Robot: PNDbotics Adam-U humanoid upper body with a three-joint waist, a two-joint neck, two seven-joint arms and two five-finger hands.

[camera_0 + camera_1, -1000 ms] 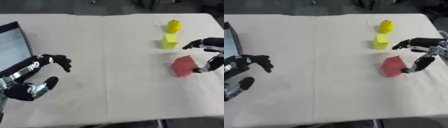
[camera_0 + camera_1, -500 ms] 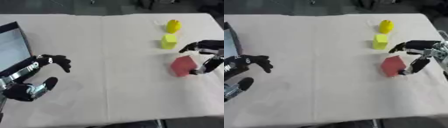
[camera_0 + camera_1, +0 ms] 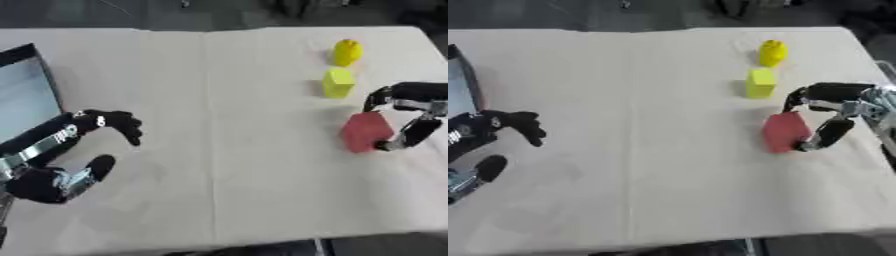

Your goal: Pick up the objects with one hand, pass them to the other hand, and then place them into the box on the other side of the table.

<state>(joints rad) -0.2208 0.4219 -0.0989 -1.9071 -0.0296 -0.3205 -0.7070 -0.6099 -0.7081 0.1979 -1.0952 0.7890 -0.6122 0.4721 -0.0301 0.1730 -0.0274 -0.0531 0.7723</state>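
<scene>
A red block (image 3: 366,131) lies on the cloth-covered table (image 3: 219,100) at the right. My right hand (image 3: 833,95) arches over it, fingers curled onto its top far edge and thumb (image 3: 411,134) pressed against its lower right corner. Behind it stands a yellow block (image 3: 337,82), and farther back a rounded yellow object (image 3: 347,51). My left hand (image 3: 109,122) hovers at the lower left, fingers relaxed, holding nothing. The box (image 3: 22,95) sits at the left edge, partly cut off.
The table's front edge (image 3: 219,240) runs along the bottom. A seam in the cloth (image 3: 210,125) runs down the middle. Dark floor and vague shapes lie beyond the far edge.
The right hand has drawn in and lowered around the red block, fingers closing toward its top edge. The left hand has barely shifted.
</scene>
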